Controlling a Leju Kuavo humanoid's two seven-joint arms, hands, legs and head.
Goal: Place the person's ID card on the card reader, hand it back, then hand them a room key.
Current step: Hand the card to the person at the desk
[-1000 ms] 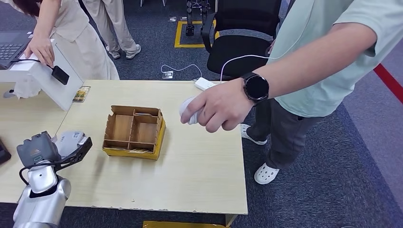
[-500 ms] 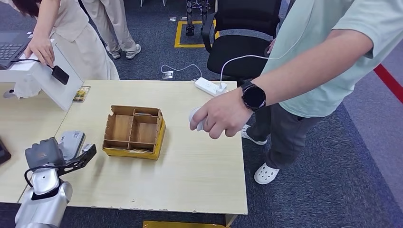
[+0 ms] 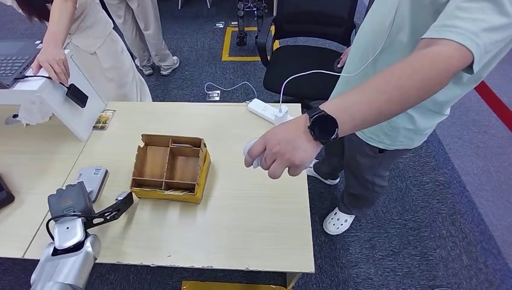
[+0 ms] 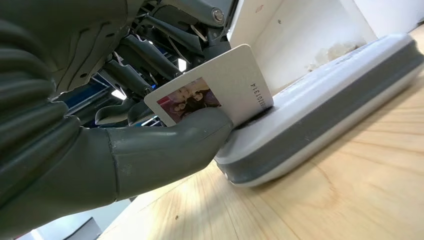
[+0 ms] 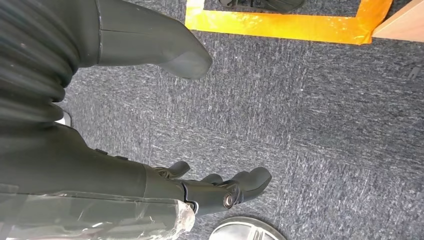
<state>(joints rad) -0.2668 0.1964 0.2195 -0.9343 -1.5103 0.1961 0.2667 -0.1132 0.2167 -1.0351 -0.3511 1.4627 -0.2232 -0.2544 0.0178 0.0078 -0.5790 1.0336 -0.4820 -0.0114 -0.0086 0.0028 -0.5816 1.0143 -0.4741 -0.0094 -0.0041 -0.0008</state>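
Note:
My left hand (image 3: pixel 90 208) (image 4: pixel 115 150) pinches the white ID card (image 4: pixel 220 92), which has a photo and printed numbers, between thumb and fingers. The grey-and-white card reader (image 3: pixel 92 180) (image 4: pixel 325 115) lies flat on the wooden table (image 3: pixel 241 211), just beyond the hand. The card's far corner is at the reader's near edge; they touch. My right hand (image 5: pixel 210 187) hangs over the dark carpet, its fingers apart and holding nothing. A person in a mint shirt reaches a hand (image 3: pixel 284 148) over the table's right side, holding a small white object.
A cardboard divider box (image 3: pixel 170 168) on a yellow base sits mid-table. A white stand (image 3: pixel 60 99) and a small card (image 3: pixel 103 119) are at the back left, where another person leans. A power strip (image 3: pixel 265 110) lies at the far edge, with a black chair (image 3: pixel 302 60) behind.
My left hand has moved down with the card, lowering it toward the reader. The person's hand has shifted slightly right.

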